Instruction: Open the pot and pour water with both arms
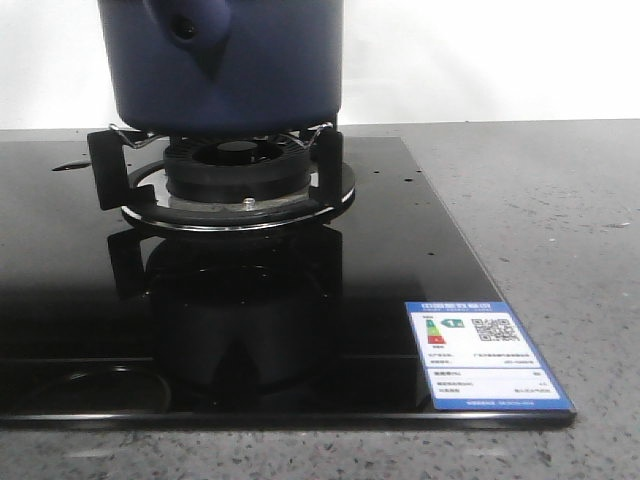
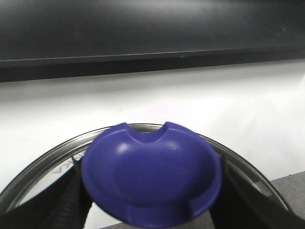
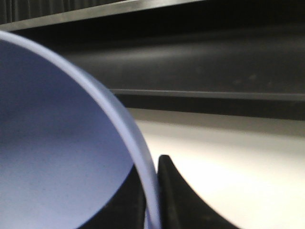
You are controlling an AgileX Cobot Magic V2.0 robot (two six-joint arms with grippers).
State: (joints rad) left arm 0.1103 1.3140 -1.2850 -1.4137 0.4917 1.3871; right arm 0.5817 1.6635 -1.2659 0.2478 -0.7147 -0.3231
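The dark navy pot [image 1: 230, 70] stands on the gas burner [image 1: 238, 175], its pierced side lug [image 1: 185, 30] facing forward; its top is cut off by the frame. Neither gripper shows in the front view. In the left wrist view my left gripper [image 2: 152, 193] is shut on the blue knob [image 2: 150, 171] of a glass lid with a steel rim [image 2: 43, 172]; white wall and, low down, grey counter show through the glass. My right gripper [image 3: 153, 191] is shut on the rim of a periwinkle bowl [image 3: 52, 143], one finger inside and one outside. No water shows.
The burner sits on a black glass cooktop [image 1: 400, 260] with a blue energy label [image 1: 485, 355] at its front right corner. Grey speckled counter [image 1: 560, 220] lies to the right. A dark shelf [image 2: 143, 38] runs along the white wall behind.
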